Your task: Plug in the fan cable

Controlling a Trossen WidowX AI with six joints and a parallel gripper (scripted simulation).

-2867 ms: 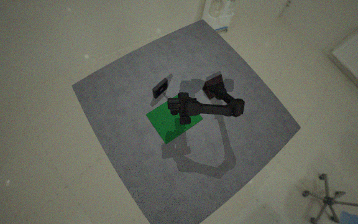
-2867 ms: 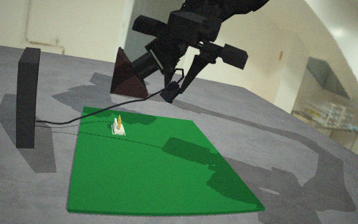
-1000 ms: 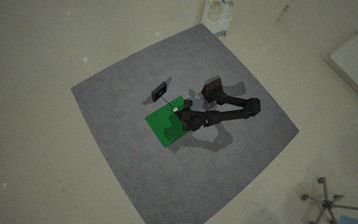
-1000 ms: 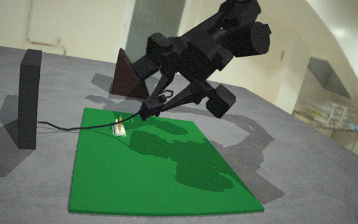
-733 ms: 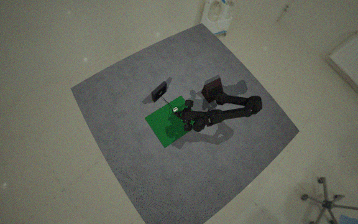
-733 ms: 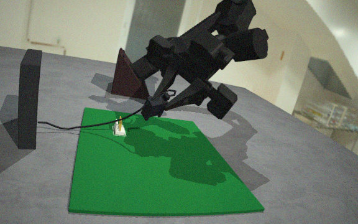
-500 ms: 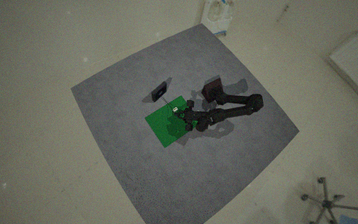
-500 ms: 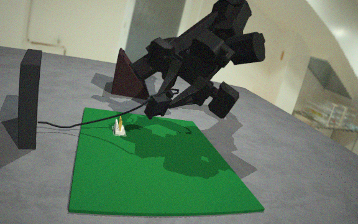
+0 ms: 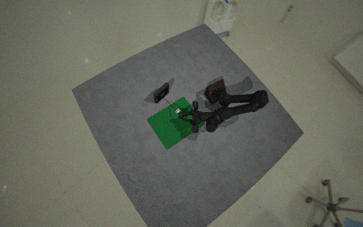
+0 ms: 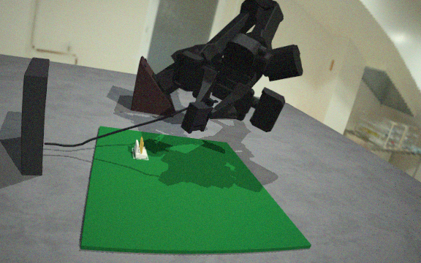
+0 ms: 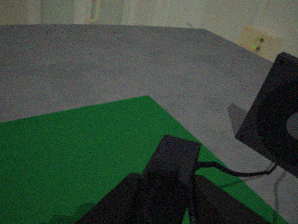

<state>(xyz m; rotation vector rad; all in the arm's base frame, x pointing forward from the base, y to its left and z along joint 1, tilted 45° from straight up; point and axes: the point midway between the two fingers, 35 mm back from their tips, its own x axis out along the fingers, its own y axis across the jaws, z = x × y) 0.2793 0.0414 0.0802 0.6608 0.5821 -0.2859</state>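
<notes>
Black plug (image 10: 196, 117) (image 11: 172, 152) is sitting gripped between my fingers (image 9: 181, 116) (image 10: 210, 106), above the green board (image 9: 166, 132) (image 10: 181, 215) (image 11: 75, 145). The white header (image 9: 178, 111) (image 10: 140, 153) is standing uncovered; the plug is off to the side of it, and the cable (image 10: 123, 130) (image 11: 235, 173) is hanging in a slack curve.

Plain green board (image 9: 169, 129) (image 10: 181, 215) (image 11: 75, 145), mottled grey bench (image 9: 175, 183) (image 10: 342, 190) (image 11: 100, 60), white header (image 9: 178, 111) (image 10: 140, 154) with golden pins, black plug (image 10: 196, 117) (image 11: 172, 155).

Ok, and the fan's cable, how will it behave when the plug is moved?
The cable looks thin and bends in curves, so probably it is floppy. It joins the upright fan, so a strong pull might tip that.
</notes>
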